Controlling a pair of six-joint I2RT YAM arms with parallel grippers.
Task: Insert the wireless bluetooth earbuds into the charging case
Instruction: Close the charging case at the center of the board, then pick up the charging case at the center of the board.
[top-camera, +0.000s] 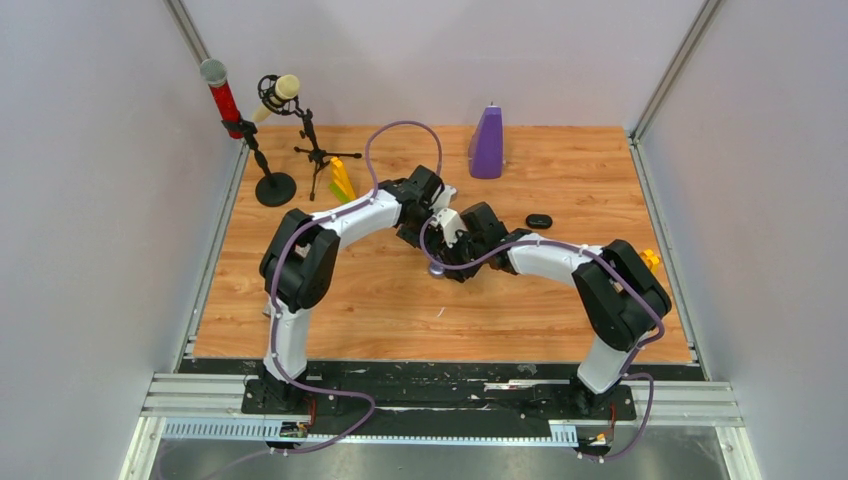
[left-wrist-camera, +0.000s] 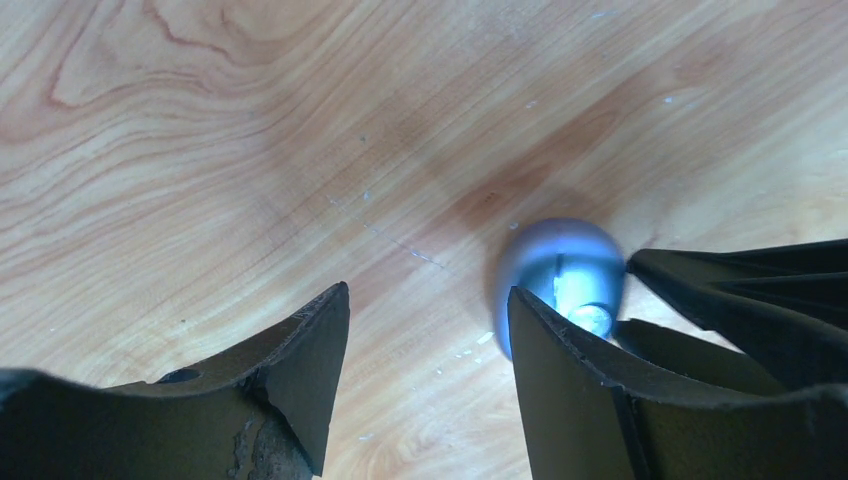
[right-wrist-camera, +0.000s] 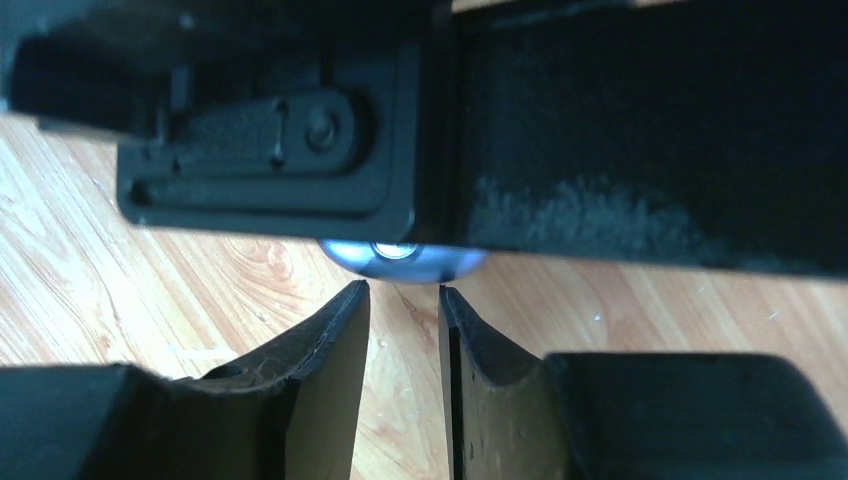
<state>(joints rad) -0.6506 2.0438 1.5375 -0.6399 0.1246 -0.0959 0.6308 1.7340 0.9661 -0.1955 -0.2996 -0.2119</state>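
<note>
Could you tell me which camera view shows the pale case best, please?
The left wrist view: the pale case shows large and close, with only its lower edge hidden. The right wrist view catches just a sliver of it; the top view shows only a tiny speck.

The white-and-black left arm and right arm bend inward from the wooden table's near edge, wrists nearly touching. The left gripper gapes wide, empty; the right gripper keeps its black jaws narrowly apart.

Bright, even overhead light w/ soft shadows; wrist cams' fingers dark, blurry.
</note>
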